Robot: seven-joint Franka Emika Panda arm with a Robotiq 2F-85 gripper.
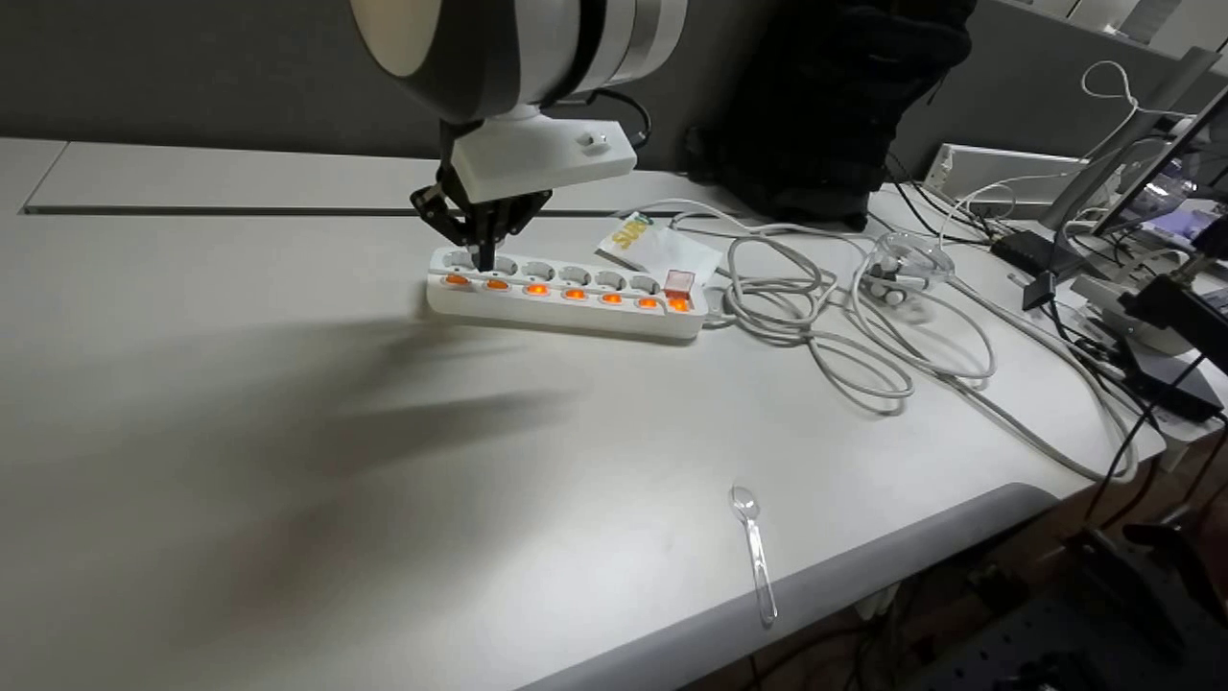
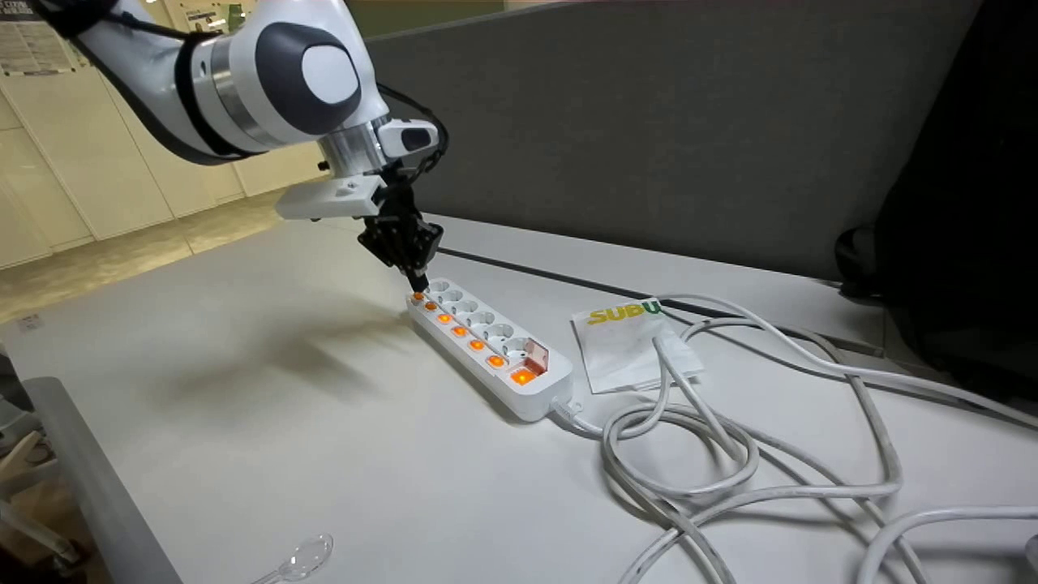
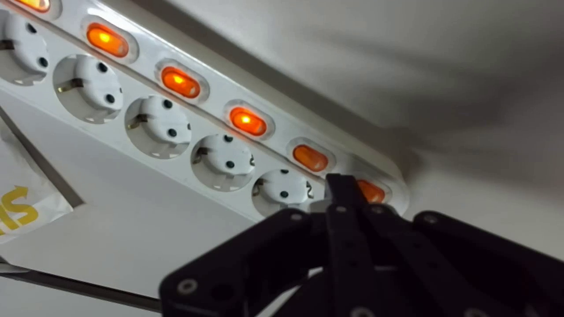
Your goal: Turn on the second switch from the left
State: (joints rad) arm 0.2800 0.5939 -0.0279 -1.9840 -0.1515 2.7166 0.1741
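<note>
Gripper point(image 3: 346, 181): fingers point(image 3: 338, 193) pressed together, nothing visible between them, one narrow black prod right of centre in the wrist view; a shape that suits a single rocker.
Second switch point(image 1: 496, 284): unlit orange rocker, upper left of centre in an exterior view, just beside the fingers; up and left of their tips in the wrist view. Its long side runs along the power strip point(image 1: 566, 314), so the press probably belongs toward one end, not the middle.
End switch point(image 3: 371, 191): unlit too, partly behind the fingers, and the likeliest wrong hit. A small shift away from it seems due before pressing. Whether the tips touch the strip is hard to tell; they hide that spot.
Third switch point(image 3: 247, 121): glowing, a fair guide to the tilt and light wanted.
Power strip: white, lying flat on the table point(image 1: 614, 451); a straight downward push should stop it sliding.
</note>
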